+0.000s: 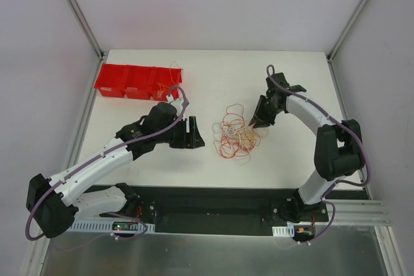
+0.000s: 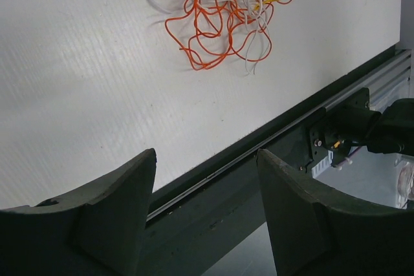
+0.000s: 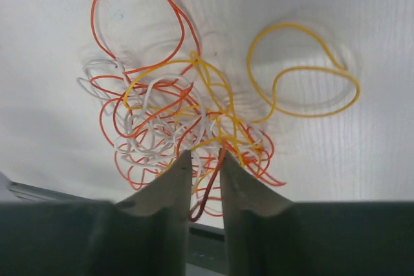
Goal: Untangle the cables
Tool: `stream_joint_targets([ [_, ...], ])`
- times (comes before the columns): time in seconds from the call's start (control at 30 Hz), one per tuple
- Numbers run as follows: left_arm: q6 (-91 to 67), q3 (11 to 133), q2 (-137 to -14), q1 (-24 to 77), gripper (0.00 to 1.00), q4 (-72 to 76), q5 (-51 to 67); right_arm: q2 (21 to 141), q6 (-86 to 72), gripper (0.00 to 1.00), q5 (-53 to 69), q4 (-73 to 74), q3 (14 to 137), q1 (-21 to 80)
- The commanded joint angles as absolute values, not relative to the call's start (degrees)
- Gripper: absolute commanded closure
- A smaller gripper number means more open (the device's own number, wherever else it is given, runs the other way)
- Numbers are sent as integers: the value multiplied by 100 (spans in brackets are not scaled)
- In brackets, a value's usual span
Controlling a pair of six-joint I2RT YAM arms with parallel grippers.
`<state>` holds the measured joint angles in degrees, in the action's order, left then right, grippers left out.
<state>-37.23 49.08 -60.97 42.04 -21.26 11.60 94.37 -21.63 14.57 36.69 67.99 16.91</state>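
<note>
the cables (image 1: 238, 137), a loose tangle of thin orange, red, yellow and white wires, lay on the white table (image 1: 291, 153) near its middle, between the two arms. the right gripper (image 1: 253, 123) was tipped down at the right edge of the bundle. in the right wrist view its fingers (image 3: 169, 185) stood close together with a narrow gap left, and a red-orange strand (image 3: 206, 198) ran through that gap, not squeezed flat. a yellow loop (image 3: 291, 24) spread out to one side of the knot. the left gripper (image 1: 194, 132) hovered just left of the tangle, apart from it, its fingers (image 2: 116, 211) spread wide with nothing between them. red bins (image 1: 132, 82) sat at the table's far left corner.
</note>
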Motion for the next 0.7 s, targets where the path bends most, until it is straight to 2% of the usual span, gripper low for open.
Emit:
stream_joint_targets([
  [0.0,-3973,4843,-5968,4403,37,-2004,660,9712,-1891,87,976,3628,7355,1714],
  [0.03,-3955,4878,-5985,4421,37,-2004,616,9642,-1794,95,967,3699,7409,1723],
  [0.07,-3929,4921,-5994,4430,37,-2013,580,9450,-1689,100,906,3787,7435,1749],
  [0.27,-3788,5273,-5881,4421,37,-2004,256,7983,-915,100,229,4201,7690,2021],
  [0.4,-3394,5387,-5792,4421,34,-1321,403,7173,-642,100,1070,4069,7935,2022],
  [0.57,-2717,5931,-6222,4421,34,-19,1510,6830,-1123,100,2853,3623,8279,2030],
  [0.67,-2593,6309,-6547,4421,34,745,2011,6505,-1563,100,3295,2894,8244,2030],
])
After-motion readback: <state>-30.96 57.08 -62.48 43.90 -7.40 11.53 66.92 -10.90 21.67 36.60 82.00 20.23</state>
